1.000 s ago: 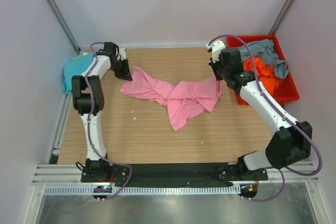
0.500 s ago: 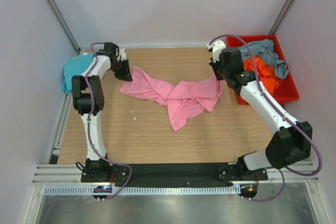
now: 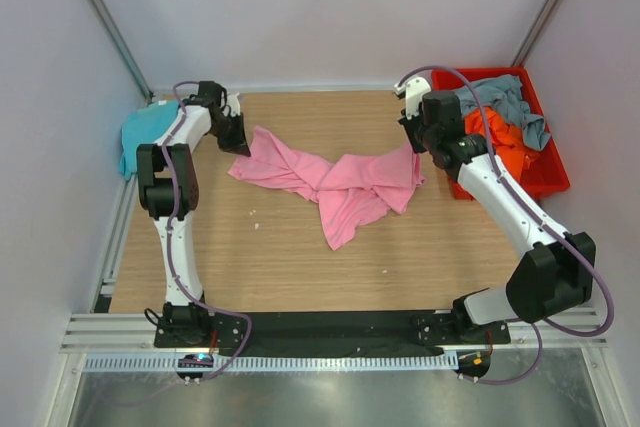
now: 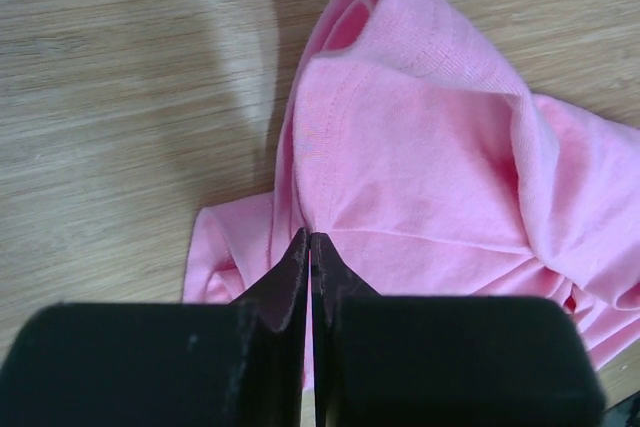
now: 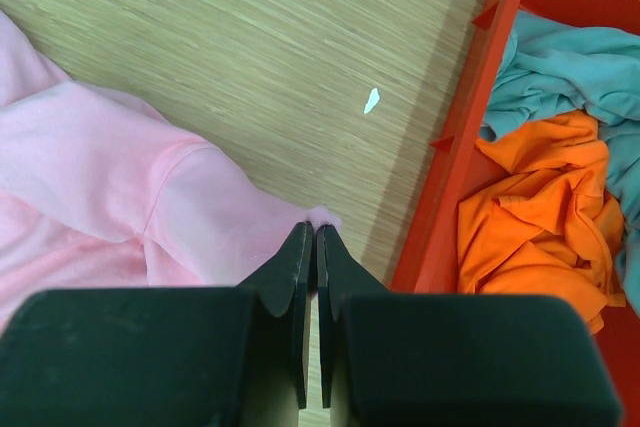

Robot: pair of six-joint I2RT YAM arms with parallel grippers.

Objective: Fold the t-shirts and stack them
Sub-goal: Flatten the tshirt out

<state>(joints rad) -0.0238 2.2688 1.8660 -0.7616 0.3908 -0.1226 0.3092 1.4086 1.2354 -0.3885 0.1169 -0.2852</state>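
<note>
The pink t-shirt (image 3: 340, 182) lies crumpled across the middle of the wooden table. My left gripper (image 3: 242, 144) is at its far left corner, and in the left wrist view it (image 4: 309, 237) is shut on a fold of the pink cloth (image 4: 420, 167). My right gripper (image 3: 416, 151) is at the shirt's right corner. In the right wrist view it (image 5: 317, 228) is shut on a pink tip (image 5: 100, 167) that pokes out past the fingertips. A teal t-shirt (image 3: 143, 132) lies at the table's left edge. The orange t-shirt (image 3: 505, 142) and the grey-blue t-shirt (image 3: 512, 99) lie in the bin.
The red plastic bin (image 3: 552, 179) stands at the back right, its wall (image 5: 470, 147) close beside my right gripper. White walls and metal rails close in the table on the left, back and right. Small white specks lie on the wood.
My left gripper's jaws have closed on the pink cloth and it has edged slightly toward the back. The right arm and the shirt's right corner have not moved.
</note>
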